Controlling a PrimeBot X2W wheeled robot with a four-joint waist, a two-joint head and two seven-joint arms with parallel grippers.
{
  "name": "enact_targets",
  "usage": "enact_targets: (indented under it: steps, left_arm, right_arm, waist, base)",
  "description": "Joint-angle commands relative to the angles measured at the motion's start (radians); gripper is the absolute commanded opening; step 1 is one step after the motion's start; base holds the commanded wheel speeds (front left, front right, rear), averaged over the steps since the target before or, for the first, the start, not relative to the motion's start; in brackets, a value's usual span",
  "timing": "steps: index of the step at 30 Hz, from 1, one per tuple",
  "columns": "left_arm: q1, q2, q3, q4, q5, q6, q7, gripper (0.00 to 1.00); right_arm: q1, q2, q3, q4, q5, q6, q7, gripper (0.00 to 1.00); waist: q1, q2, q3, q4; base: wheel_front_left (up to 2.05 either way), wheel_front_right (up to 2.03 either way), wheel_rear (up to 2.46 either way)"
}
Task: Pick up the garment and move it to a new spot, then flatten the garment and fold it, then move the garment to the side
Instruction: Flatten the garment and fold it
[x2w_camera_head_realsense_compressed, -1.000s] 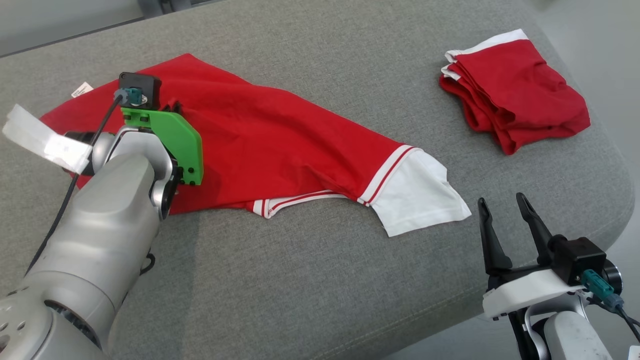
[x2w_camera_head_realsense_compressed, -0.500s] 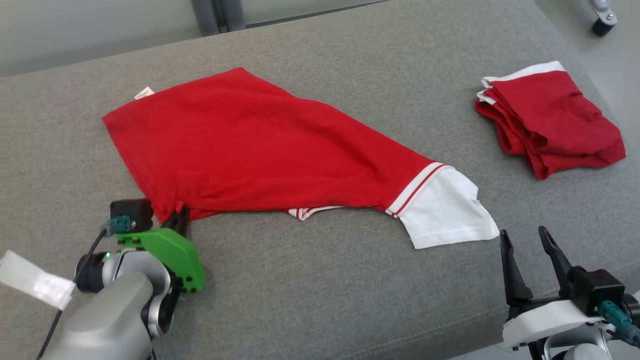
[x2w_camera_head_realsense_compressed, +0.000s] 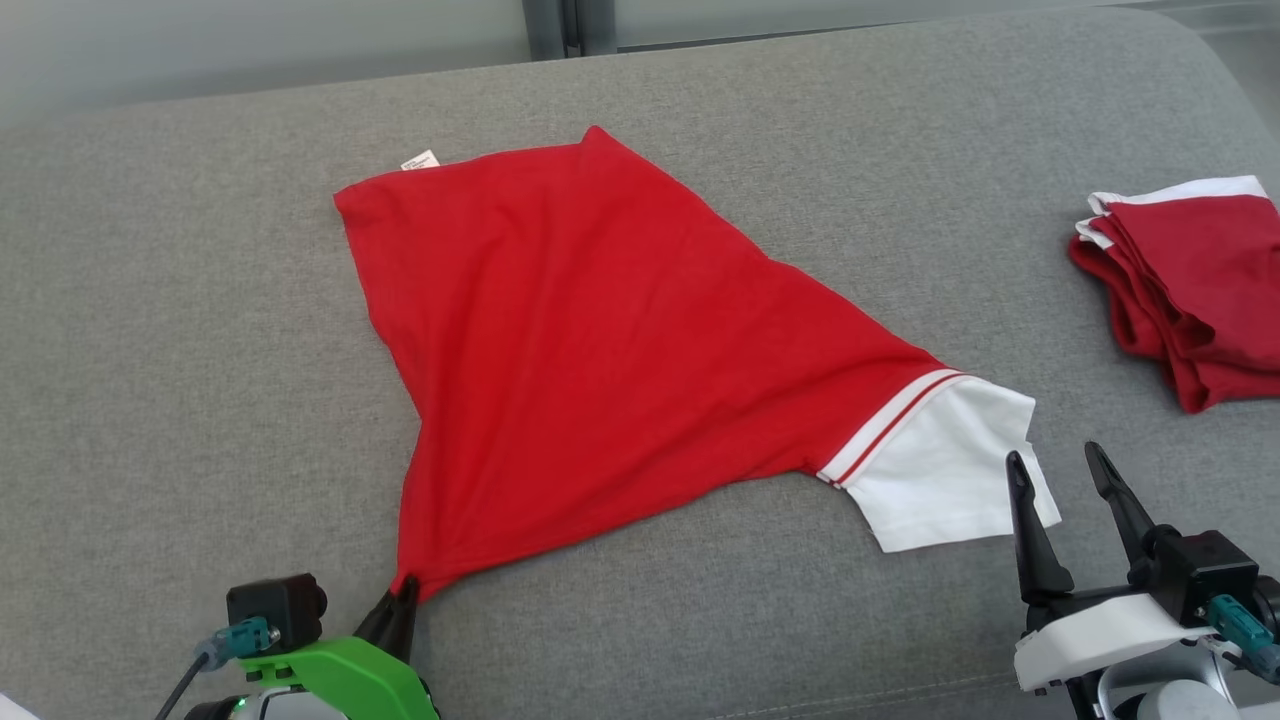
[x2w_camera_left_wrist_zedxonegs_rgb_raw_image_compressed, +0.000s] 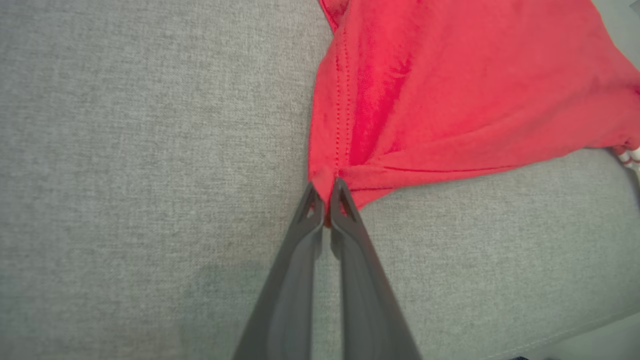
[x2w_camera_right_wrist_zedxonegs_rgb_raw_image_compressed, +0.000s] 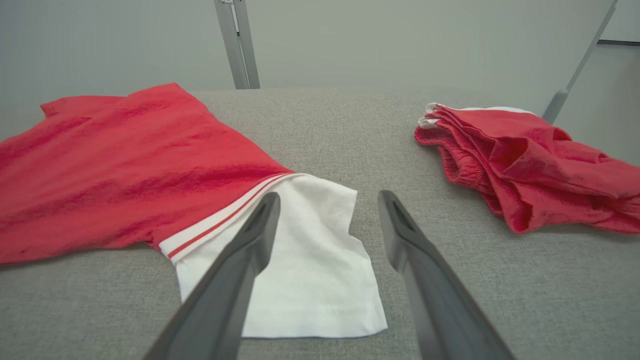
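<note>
**Item 1. Bench** (x2w_camera_head_realsense_compressed: 200, 350): grey woven upholstery with rounded corners. It carries all the cloth listed below.

**Item 2. Garment** (x2w_camera_head_realsense_compressed: 620, 340): a red jersey shirt spread over the middle of the bench, mostly smooth. Its far edge lies toward the bench's back edge, with a small white label (x2w_camera_head_realsense_compressed: 420, 160) at the far left corner. The cloth narrows to a gathered point near the bench's front edge, left of centre. Tension creases fan out from that point.

**Item 3. Sleeve** (x2w_camera_head_realsense_compressed: 940, 470): white, joined to the red body by a white band with red stripes (x2w_camera_head_realsense_compressed: 890, 420). It lies flat toward the bench's front right.

**Item 4. Left hand** (x2w_camera_head_realsense_compressed: 405, 600): at the bench's front edge, left of centre. Its two dark fingers are clenched together on the garment's gathered corner. The left wrist view shows red cloth pinched between the tips. A green bracket (x2w_camera_head_realsense_compressed: 340, 675) and a black camera block (x2w_camera_head_realsense_compressed: 275, 605) sit just behind the fingers.

**Item 5. Right hand** (x2w_camera_head_realsense_compressed: 1054, 453): at the bench's front right. Its fingers are spread wide, grasping nothing. The tips point toward the bench's back edge, just beside the sleeve's free end.

**Item 6. Folded pile** (x2w_camera_head_realsense_compressed: 1190, 290): red cloth with white trim, stacked in loose layers at the bench's right end, well apart from the garment.

**Item 7. Post** (x2w_camera_right_wrist_zedxonegs_rgb_raw_image_compressed: 237, 45): a grey metal upright behind the bench's back edge.
</note>
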Motion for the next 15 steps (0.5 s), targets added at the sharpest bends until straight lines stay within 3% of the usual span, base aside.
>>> enact_targets:
  steps: [1,3,4,5,15]
  left_arm:
    - [0.022,0.016,0.000,-0.031,0.005,0.023,-0.004,0.04]
    - [0.034,0.009,0.000,-0.050,0.003,0.035,-0.007,0.33]
    - [0.036,0.006,-0.002,-0.056,0.008,0.042,-0.010,0.59]
    - [0.037,0.004,-0.006,-0.061,0.019,0.042,-0.011,1.00]
    - [0.082,-0.021,0.079,-0.063,0.098,0.063,-0.047,1.00]
  right_arm:
    - [0.002,-0.005,0.001,-0.002,-0.003,-0.002,-0.003,1.00]
    - [-0.003,-0.006,0.003,-0.002,-0.003,-0.002,-0.003,1.00]
    - [-0.005,-0.007,0.006,-0.002,-0.004,-0.002,-0.003,1.00]
    - [-0.007,-0.008,0.008,-0.002,-0.005,-0.002,-0.003,1.00]
    - [0.011,-0.018,-0.006,-0.026,-0.014,-0.002,-0.003,1.00]
  waist:
    - [0.0000,0.0000,0.002,0.021]
    - [0.0000,0.0000,0.003,0.026]
    - [0.0000,0.0000,0.003,0.028]
    - [0.0000,0.0000,0.002,0.028]
    - [0.0000,0.0000,-0.030,0.040]
  base:
    - [0.00,0.00,0.00]
    - [0.00,0.00,0.00]
    - [0.00,0.00,0.00]
    - [0.00,0.00,0.00]
    - [0.00,0.00,0.00]
